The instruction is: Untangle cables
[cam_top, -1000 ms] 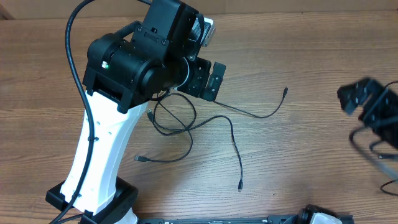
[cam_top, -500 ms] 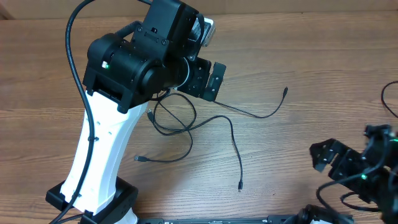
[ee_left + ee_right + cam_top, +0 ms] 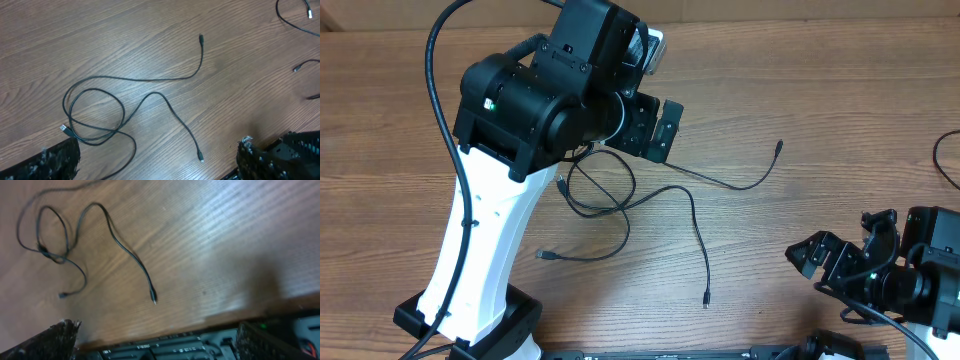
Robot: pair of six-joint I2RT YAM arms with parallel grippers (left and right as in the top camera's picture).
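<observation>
while the cables (image 3: 623, 207) lie snarled together on the wooden surface (image 3: 800, 90), the untangling looks barely begun, if begun at all. left of the loop (image 3: 95, 91) at the heart of the snarl, the white and black left arm (image 3: 480, 250) rises from its base. a loose end with the lower left plug (image 3: 542, 256) lies below and left of the loop. the left gripper (image 3: 657, 128) hovers over the loop's upper right side, spread wide with nothing in it; its wrist view looks down on bare cords. the loop itself is a few turns of thin black cord lying over one another, with a silver-tipped end (image 3: 561, 183) at its left side. how many separate cords make it up i cannot tell. right of the loop, one strand runs out in a shallow curve to the upper right plug (image 3: 779, 147). another arches over and drops to the lower right plug (image 3: 706, 297). both tails cross nothing once past the loop. well right of the loop and lower, the right gripper (image 3: 838, 250) is likewise wide open and empty, apart from every cord. by my reading only at the far right does any cord lie free yet: the overlapping turns must be opened and the cords laid apart, so nearly all the work is left.
</observation>
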